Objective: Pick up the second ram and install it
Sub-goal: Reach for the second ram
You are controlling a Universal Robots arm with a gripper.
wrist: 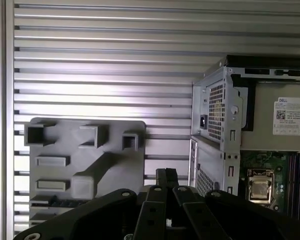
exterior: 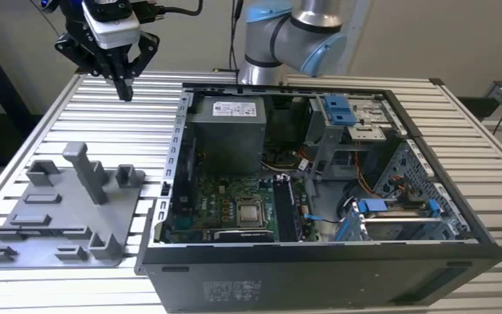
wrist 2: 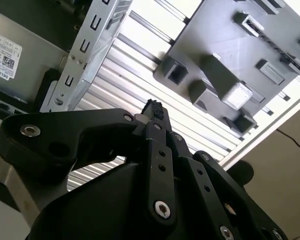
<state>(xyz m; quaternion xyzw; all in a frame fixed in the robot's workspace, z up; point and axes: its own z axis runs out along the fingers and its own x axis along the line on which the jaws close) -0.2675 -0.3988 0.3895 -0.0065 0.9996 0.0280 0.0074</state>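
Note:
My gripper (exterior: 126,88) hangs high over the slatted table at the exterior view's far left, behind the grey tray (exterior: 120,212) and left of the open computer case (exterior: 460,216). Its fingers are pressed together, shut on nothing, and their tips meet in both wrist views (wrist: 166,176) (wrist 2: 155,107). A thin dark strip that looks like the second ram (wrist: 52,201) lies along a slot near the tray's edge, seen in the exterior view as a dark line (exterior: 44,230). The long memory slots (exterior: 284,209) run beside the processor inside the case.
The tray carries upright pegs, the tallest (exterior: 87,171) near its middle. The case's raised metal wall (exterior: 178,157) stands between tray and motherboard. A power supply (exterior: 227,131) and blue-tabbed drive cage (exterior: 342,111) fill the case's rear. Bare slatted table (exterior: 85,118) lies under the gripper.

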